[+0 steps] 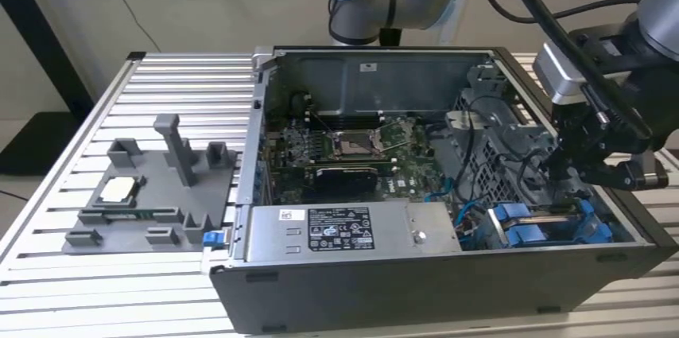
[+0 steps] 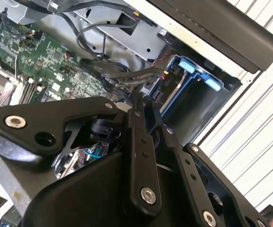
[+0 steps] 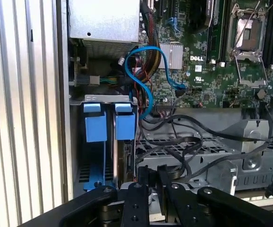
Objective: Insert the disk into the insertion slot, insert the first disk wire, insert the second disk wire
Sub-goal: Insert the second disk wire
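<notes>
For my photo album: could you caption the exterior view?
Robot arm's gripper reaching into an open computer case above the blue disk carriers.

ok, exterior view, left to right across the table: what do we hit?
Grey fixture tray → power-supply box at the open case's front → blue disk carriers in the drive bay → gripper above them, at the exterior view's right.

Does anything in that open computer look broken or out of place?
Nothing looks damaged. The blue drive carriers sit straight, side by side in their bay at the case's corner. Black cables and a blue cable loop loosely over the metal cage, untidy but unbroken. The processor socket stands bare.
</notes>
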### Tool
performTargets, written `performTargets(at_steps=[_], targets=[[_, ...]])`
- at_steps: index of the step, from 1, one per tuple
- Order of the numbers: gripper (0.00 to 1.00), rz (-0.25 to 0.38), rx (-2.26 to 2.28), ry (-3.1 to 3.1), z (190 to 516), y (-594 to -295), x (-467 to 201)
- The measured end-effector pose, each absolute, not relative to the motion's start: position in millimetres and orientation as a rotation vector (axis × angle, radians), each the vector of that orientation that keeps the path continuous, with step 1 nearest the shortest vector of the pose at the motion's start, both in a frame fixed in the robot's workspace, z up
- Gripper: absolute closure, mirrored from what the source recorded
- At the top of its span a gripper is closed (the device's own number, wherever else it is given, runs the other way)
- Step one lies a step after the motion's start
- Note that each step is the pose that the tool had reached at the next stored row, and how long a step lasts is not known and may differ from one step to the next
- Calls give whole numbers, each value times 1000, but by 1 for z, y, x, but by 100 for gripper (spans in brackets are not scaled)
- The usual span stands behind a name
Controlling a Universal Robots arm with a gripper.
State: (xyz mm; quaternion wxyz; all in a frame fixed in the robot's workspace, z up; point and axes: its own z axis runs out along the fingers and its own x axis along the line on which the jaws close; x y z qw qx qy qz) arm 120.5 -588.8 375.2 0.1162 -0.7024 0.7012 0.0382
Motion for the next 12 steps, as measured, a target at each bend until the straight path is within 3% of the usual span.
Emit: performTargets(at_steps=[3,5,12], targets=[[77,105,-2061,2057,375,-589,120],[84,101,-2063,2058,374,-589,120],[84,94,-2067,2062,370,-589,120]])
